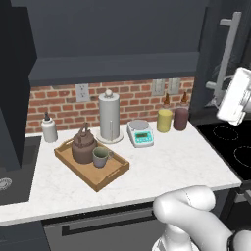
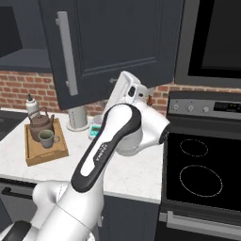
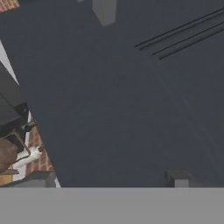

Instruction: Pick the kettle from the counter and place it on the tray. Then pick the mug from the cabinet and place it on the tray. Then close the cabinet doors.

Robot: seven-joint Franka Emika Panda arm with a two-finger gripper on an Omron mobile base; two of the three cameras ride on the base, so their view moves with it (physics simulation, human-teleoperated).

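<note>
The dark-brown kettle (image 1: 83,146) and the grey-green mug (image 1: 101,157) both stand on the wooden tray (image 1: 113,172), which lies on the white counter (image 1: 166,166). From the right base view, the kettle (image 2: 41,121) and mug (image 2: 46,138) sit side by side on the tray (image 2: 33,154). The right cabinet door (image 2: 117,47) stands swung out, with its silver handle (image 2: 66,52) facing the room. My hand (image 2: 127,90) is up against this door's panel. In the hand view my gripper (image 3: 109,179) is open with nothing between its fingertips (image 3: 178,177), and the door panel (image 3: 122,96) lies just ahead.
A paper towel holder (image 1: 109,117), a small scale (image 1: 141,132), a yellow canister (image 1: 164,119), a maroon canister (image 1: 181,117) and a white bottle (image 1: 49,128) line the brick wall. The left cabinet door (image 1: 12,83) hangs open. A stove (image 2: 200,174) is to the right and a sink (image 1: 10,174) to the left.
</note>
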